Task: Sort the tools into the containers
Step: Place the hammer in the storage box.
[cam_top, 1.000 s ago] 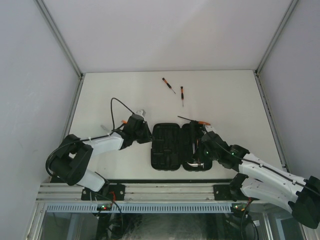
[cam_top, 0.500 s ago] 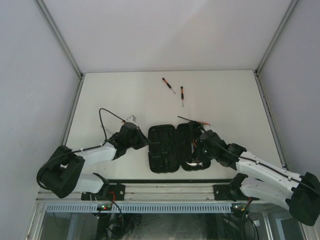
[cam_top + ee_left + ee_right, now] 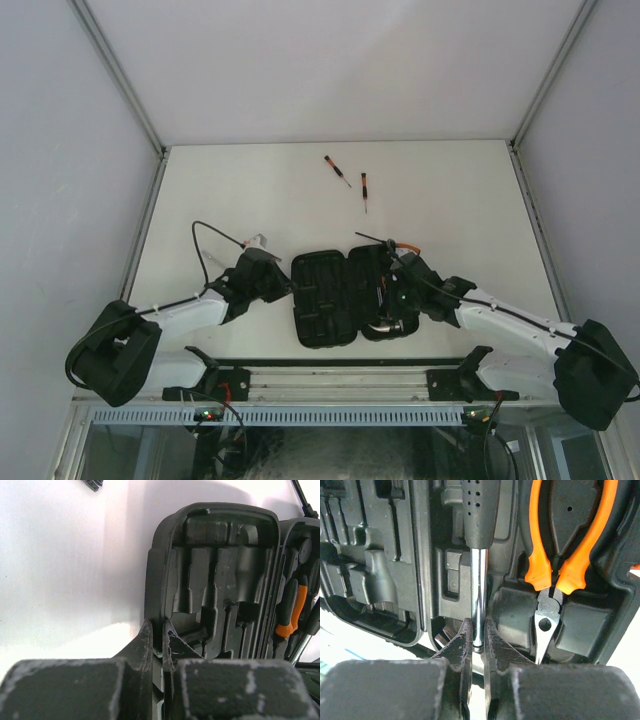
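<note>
Tool case [image 3: 325, 300] lay open on the counter [image 3: 450, 200] between the two grippers, both halves facing up. Left gripper [image 3: 159, 647] was closed down on the rim of the case's left half, with one finger inside the wall and one outside. The moulded slots just ahead of it were bare. Right gripper [image 3: 479, 642] was over the case's right half, pinched tight on the chrome shaft of a black-handled tool [image 3: 479, 580], whose handle ran straight ahead from the fingertips. Whether that tool was a hammer or a driver, cannot tell. Pliers [image 3: 555, 560] with orange grips sat in a slot just right of that gripper, nose pointing back toward it. Two loose screwdrivers [image 3: 337, 170] [image 3: 365, 190] lay on the counter well beyond both grippers. A third thin tool [image 3: 385, 241] lay just past the case's far rim.
</note>
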{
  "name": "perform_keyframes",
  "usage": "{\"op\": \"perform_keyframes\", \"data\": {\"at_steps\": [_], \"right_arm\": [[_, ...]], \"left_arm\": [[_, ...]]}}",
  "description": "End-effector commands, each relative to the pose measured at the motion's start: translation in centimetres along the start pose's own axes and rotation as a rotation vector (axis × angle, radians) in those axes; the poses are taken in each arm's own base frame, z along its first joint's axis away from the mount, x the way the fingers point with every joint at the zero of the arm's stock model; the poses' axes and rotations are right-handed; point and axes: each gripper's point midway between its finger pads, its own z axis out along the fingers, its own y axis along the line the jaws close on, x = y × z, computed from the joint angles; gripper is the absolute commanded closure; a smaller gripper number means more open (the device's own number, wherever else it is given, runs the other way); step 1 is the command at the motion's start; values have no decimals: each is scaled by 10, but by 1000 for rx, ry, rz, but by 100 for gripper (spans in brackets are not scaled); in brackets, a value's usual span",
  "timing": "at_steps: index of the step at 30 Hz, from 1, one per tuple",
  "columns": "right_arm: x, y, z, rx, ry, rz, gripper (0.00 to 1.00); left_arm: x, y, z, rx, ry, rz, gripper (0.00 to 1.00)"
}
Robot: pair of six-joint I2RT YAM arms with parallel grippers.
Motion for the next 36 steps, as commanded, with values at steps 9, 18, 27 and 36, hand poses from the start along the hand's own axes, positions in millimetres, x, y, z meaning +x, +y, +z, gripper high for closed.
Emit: {"op": "perform_keyframes", "data": {"at_steps": [9,18,27,36], "right_arm": [[-19,20,4,-65,-23,-36,99],[-14,13,7,-31,-5,-32,85],[-13,9,5,-11,-4,-32,77],[-22,8,-7,14,-47,-46,80]], "left_arm": [[-6,1,-2,-7,-24,-29,100],[-5,0,-2,-2,-19,-26,100],[-5,1,-3,-1,-20,-27,100],[-5,-1,-2,3,-16,-24,100]]}}
